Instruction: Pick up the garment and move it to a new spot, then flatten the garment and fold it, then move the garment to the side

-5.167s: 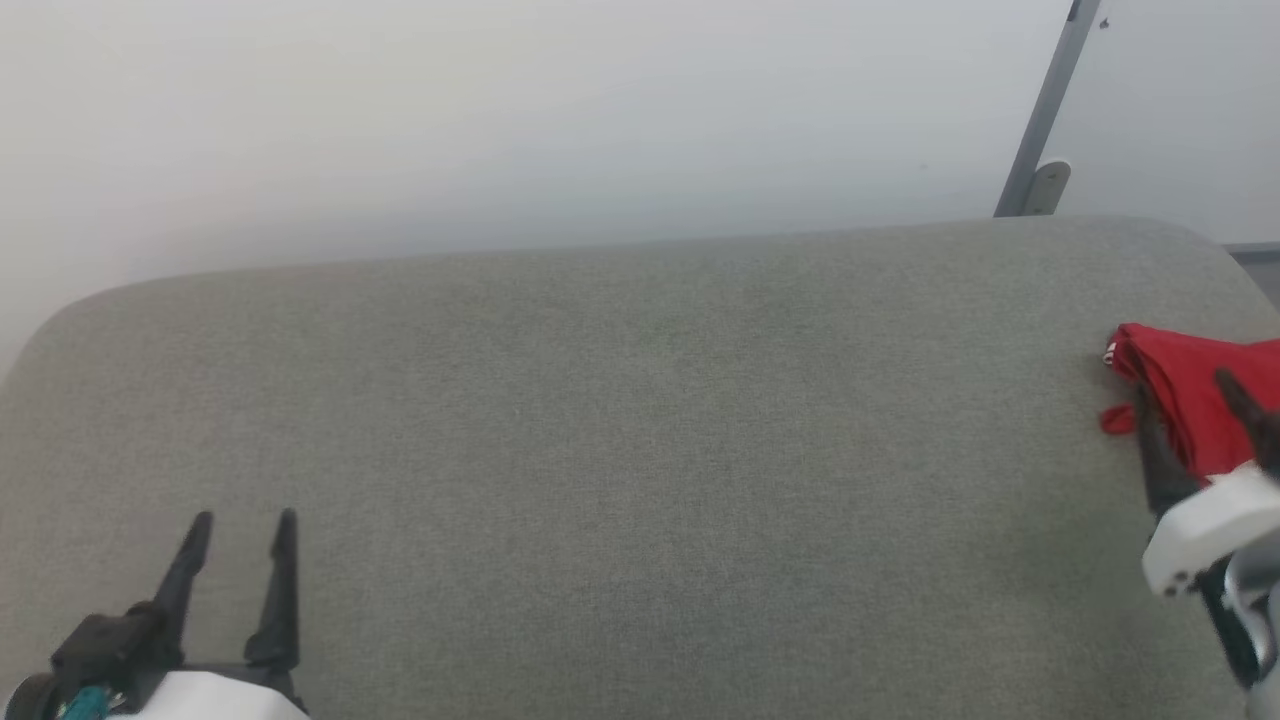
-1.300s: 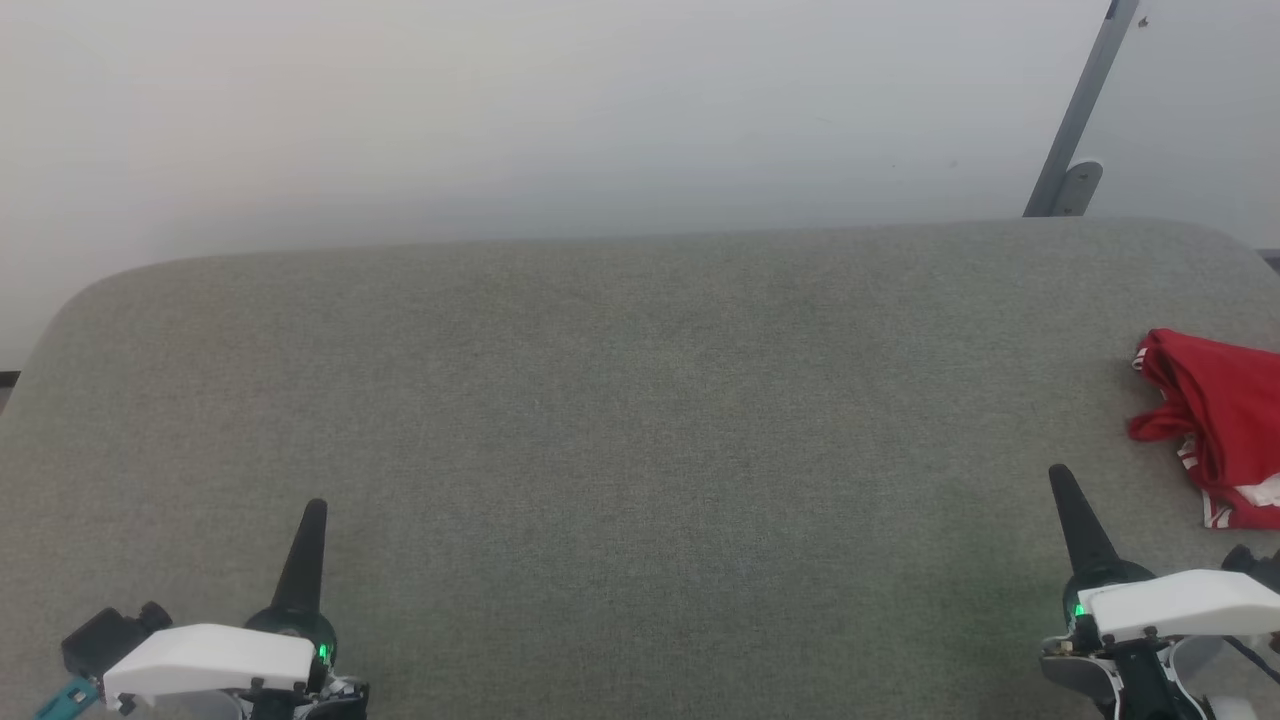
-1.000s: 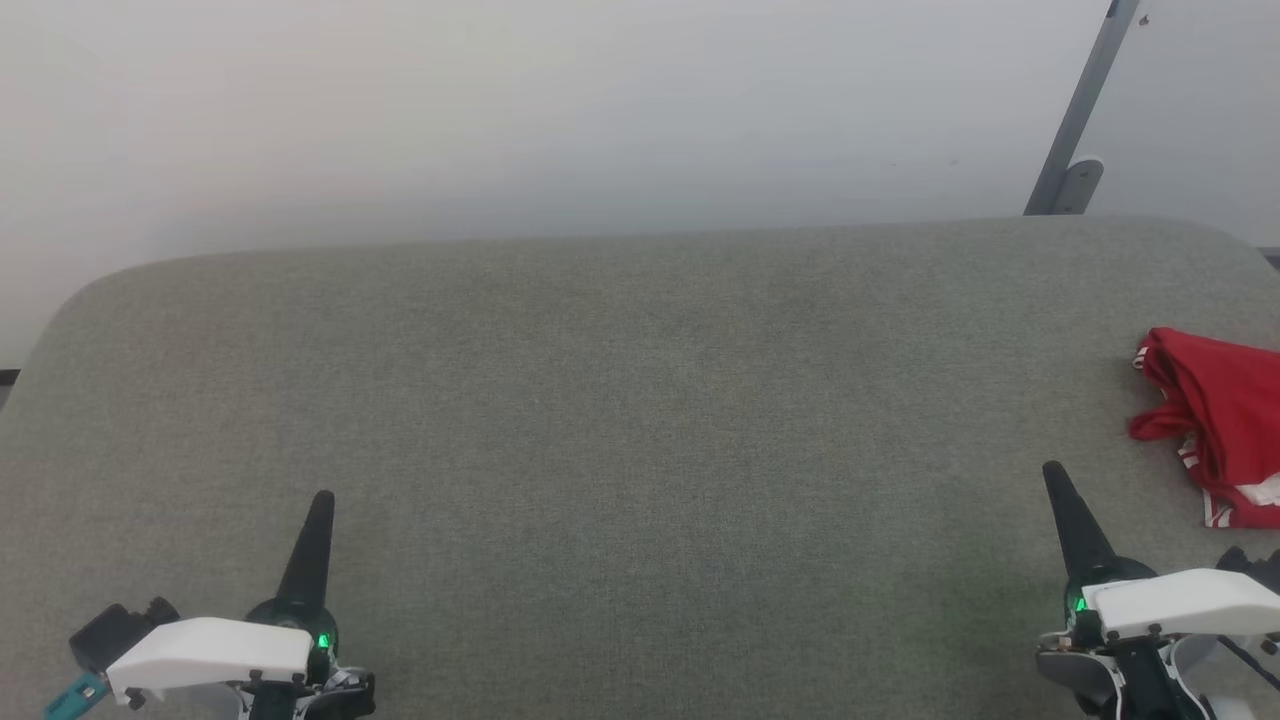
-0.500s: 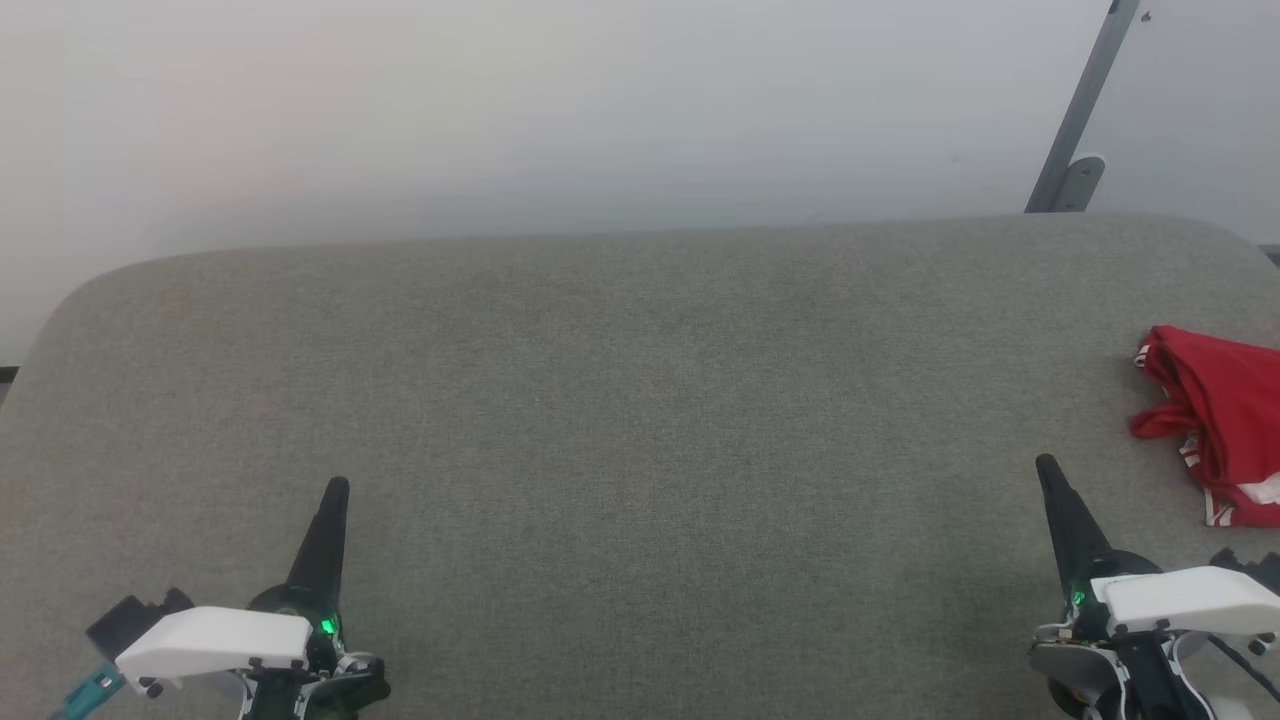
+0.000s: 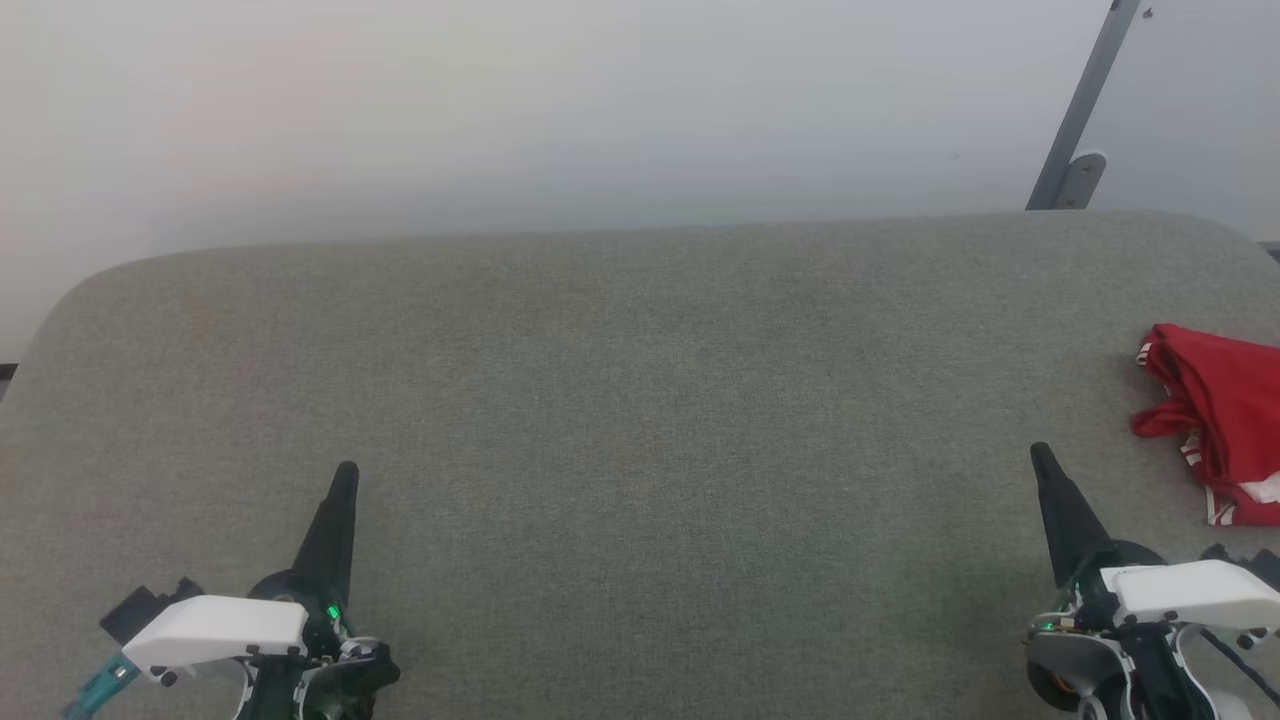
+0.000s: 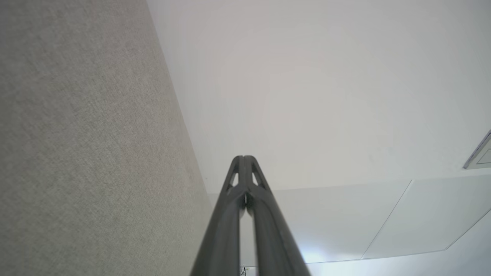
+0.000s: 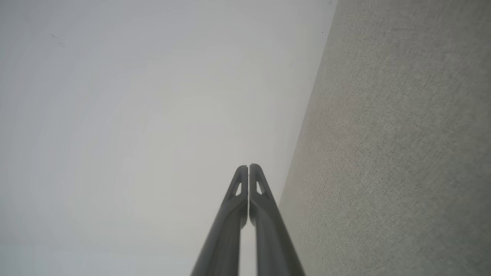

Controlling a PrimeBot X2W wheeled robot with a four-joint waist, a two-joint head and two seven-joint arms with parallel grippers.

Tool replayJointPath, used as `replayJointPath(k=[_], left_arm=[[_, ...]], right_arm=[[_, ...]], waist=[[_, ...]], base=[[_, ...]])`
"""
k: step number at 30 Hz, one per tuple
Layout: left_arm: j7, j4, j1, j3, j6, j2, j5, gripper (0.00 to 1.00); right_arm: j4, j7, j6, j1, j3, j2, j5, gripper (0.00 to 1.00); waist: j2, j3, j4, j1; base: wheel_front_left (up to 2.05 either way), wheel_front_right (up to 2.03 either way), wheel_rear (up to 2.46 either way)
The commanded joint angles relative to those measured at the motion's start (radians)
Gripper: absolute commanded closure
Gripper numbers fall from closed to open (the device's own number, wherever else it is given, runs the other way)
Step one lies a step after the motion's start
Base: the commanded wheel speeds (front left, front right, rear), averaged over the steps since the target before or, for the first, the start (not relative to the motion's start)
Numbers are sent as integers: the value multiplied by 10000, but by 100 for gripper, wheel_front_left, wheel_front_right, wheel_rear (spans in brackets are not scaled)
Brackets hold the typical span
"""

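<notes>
Nearest me, my left pincer (image 5: 346,472) and right pincer (image 5: 1038,455) hover low over the grey fabric surface (image 5: 640,400), each with its fingers pressed together and holding nothing. To the right of my right pincer and apart from it, the red jersey (image 5: 1215,410) lies bunched at the surface's right edge, white-striped trim showing, partly cut off by the head view. I judge it is already set aside, though the fold looks rumpled. Nothing stands between us. Beyond are a pale wall (image 5: 500,100) and a slanted grey metal post (image 5: 1085,100).

Crumpled red garment (image 5: 1225,410) cut off by the head view's right edge, far part unseen.
</notes>
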Motion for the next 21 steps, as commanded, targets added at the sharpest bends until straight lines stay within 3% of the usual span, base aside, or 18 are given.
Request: replayJointPath(k=[1,21], left_arm=[[89,11,-202,-7,-46,-24,-194,100],[177,28,-228,-20,-51,-65,-520,100]], right_arm=[[-95,75,4,-79,-32,66,217,100],[-105,160,4,-88,-31,101,574,100]], waist=[[0,4,1,-1],[0,21,2,-1]], base=[[0,0,0],[0,0,0]])
